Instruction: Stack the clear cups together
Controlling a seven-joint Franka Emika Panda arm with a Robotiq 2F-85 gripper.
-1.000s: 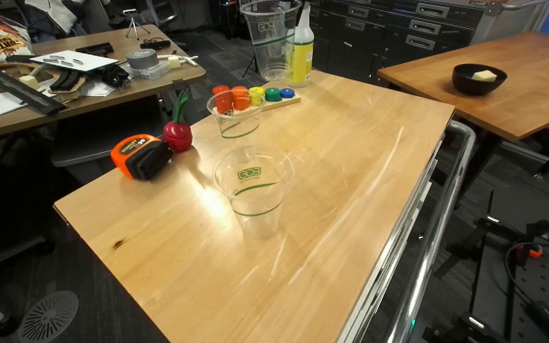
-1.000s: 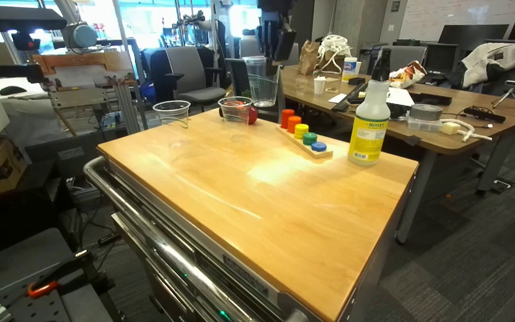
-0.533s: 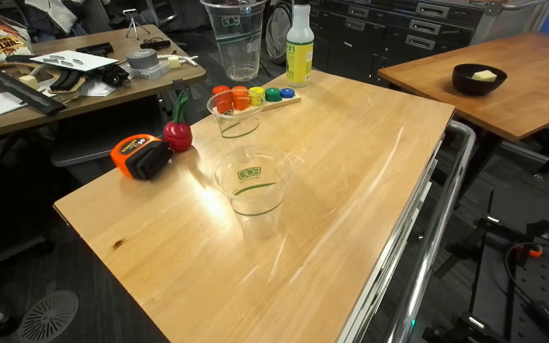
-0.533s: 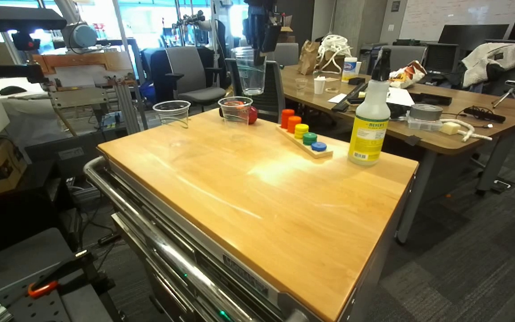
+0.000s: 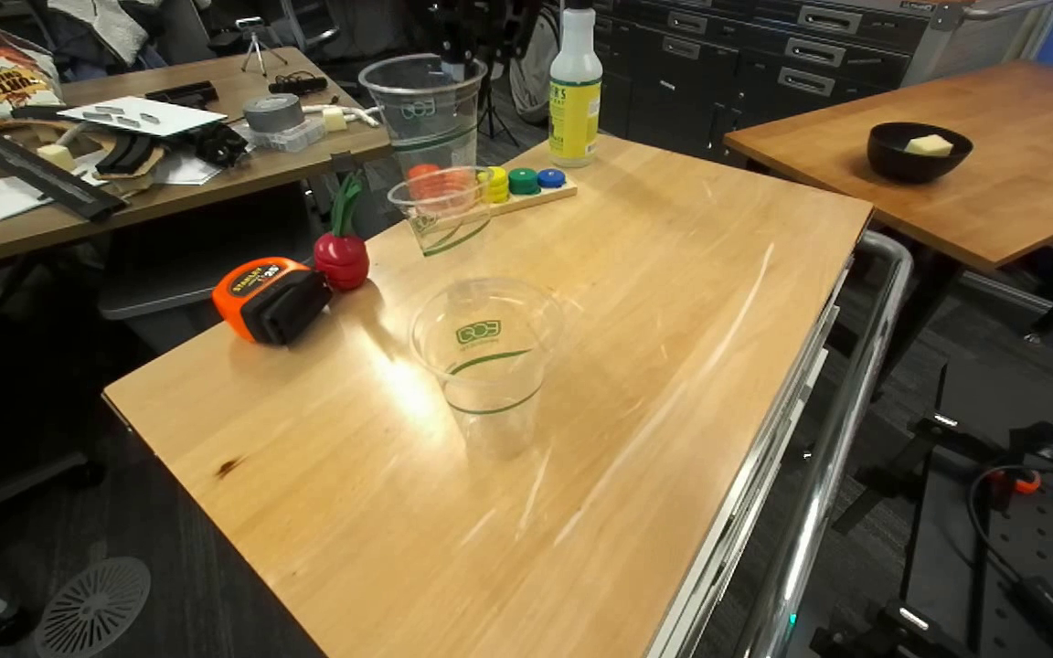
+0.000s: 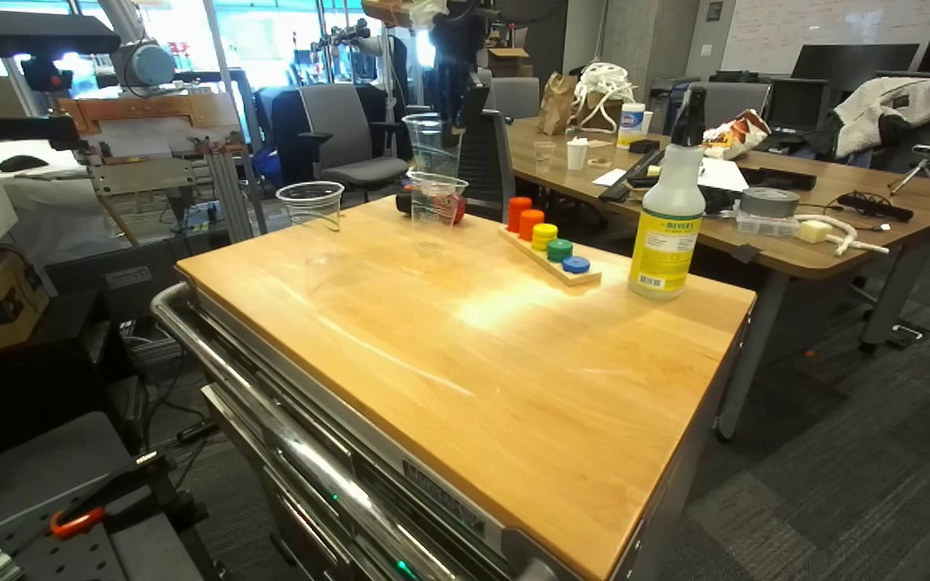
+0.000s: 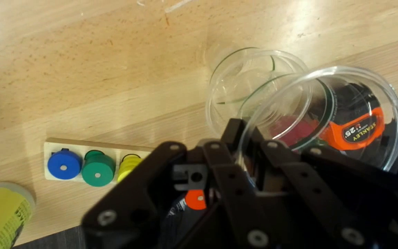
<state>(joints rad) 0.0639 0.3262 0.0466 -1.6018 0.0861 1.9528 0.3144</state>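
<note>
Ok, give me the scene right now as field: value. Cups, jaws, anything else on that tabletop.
jaws: shut on the rim of the held cup
partner: second cup, looks tilted
overlap: held cup's lower part overlaps the second cup's mouth in both exterior views; inside or merely touching, can't tell
unstacked: third cup, upright on the wooden tabletop, apart from both
stack: not complete
others on tabletop: tape measure, red radish-like toy, colored disc stacker, spray bottle

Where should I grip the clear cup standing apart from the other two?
I'd take the lone cup by its rim, coming straight down from above, the end effector straddling the wall: the cup stands upright, mouth up, flaring toward the rim. The held cup should be let go first.
</note>
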